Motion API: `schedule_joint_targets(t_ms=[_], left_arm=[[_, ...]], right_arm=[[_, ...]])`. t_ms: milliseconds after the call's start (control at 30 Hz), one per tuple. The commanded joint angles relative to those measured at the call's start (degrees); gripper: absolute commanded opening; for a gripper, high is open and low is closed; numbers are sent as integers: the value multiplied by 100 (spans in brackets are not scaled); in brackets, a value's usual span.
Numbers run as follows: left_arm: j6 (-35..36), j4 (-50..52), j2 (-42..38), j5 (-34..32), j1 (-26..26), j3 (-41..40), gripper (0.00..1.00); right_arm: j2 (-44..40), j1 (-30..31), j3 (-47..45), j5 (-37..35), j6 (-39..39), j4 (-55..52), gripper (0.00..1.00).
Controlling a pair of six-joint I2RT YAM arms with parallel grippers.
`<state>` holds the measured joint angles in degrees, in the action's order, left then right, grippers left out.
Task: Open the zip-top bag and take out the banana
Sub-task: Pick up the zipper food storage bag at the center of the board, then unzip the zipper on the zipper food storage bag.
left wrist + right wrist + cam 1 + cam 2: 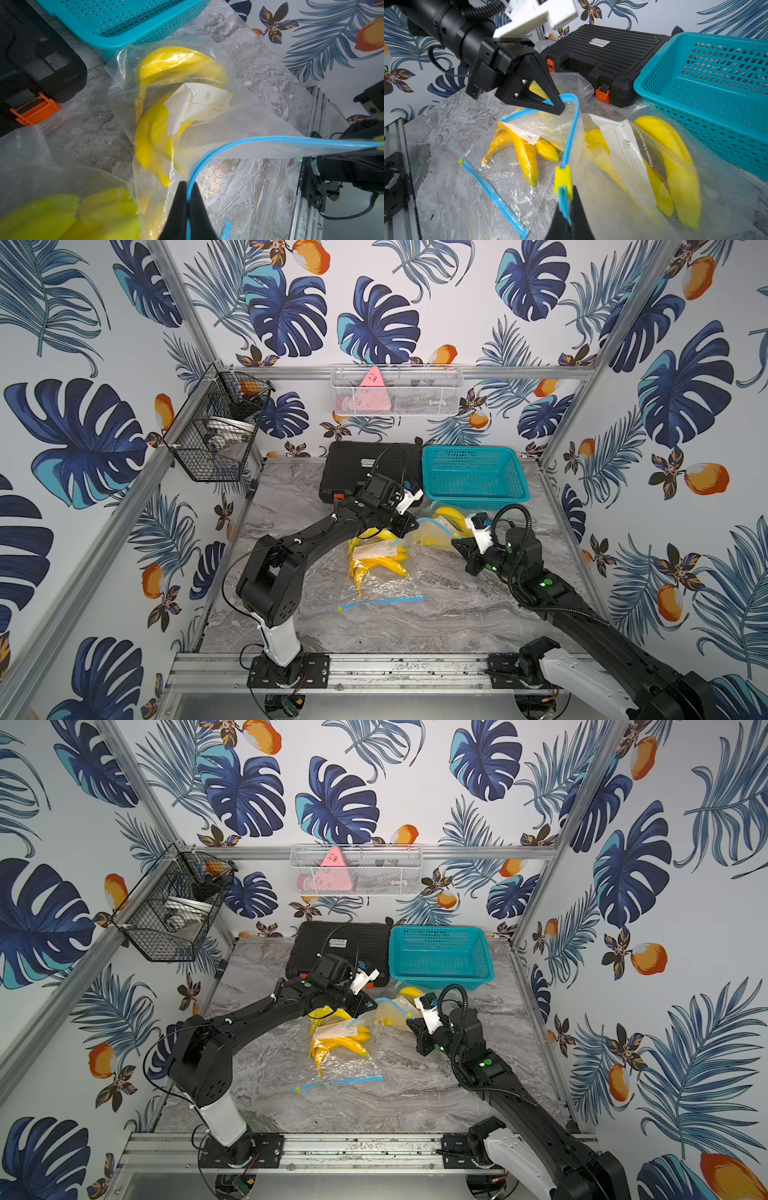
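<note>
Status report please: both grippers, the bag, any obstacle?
Left gripper shut on blue zip strip. Right gripper shut on same strip at yellow slider. Bananas inside bag. Second bag lies alongside.

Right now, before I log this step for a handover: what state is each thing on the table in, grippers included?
Held bag: zip edge raised, bananas inside, opening unclear.
Left gripper: shut on the held bag's blue zip strip.
Right gripper: shut on the same strip, beside the yellow slider.
Flat bag: lying flat, zip looks shut.
Case: shut, latched.
Basket: empty.
</note>
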<state>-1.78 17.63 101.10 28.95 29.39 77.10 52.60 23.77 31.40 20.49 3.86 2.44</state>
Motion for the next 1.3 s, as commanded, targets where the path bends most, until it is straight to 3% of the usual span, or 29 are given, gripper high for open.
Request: schedule_joint_targets(t_ms=[0,33,133,200,267,367,567,800,967,1100,1267], left_arm=[[-48,-189,-193,99,-20,-82,11],[-5,-234,-298,71,-15,-134,28],[425,-487,-777,114,-15,-427,64],[765,-879,-1207,387,-12,-763,76],[1001,-1384,-1621,702,-20,-1123,82],[1286,-1756,-1832,1470,-15,-1327,82],[1227,-1818,-1205,2455,92,-895,72],[2075,-1476,-943,2025,687,-724,72],[1919,-2344,-960,1877,691,-1044,68],[2005,-2087,-617,2042,689,-706,64],[1753,-2606,-496,2096,689,-802,55]], right_arm=[[95,-4,211,391,126,-110,0],[167,-4,300,447,184,-259,0],[365,-11,461,602,286,-553,0],[452,-10,498,790,320,-602,0],[552,-51,597,888,404,-774,0],[644,-127,662,1098,484,-867,0],[728,-265,831,1533,625,-1007,0],[898,-487,1072,2137,719,-1246,0],[1011,-487,1097,2352,745,-1294,0],[1058,-491,1141,2407,791,-1357,0],[1046,-496,1159,2399,816,-1434,0]])
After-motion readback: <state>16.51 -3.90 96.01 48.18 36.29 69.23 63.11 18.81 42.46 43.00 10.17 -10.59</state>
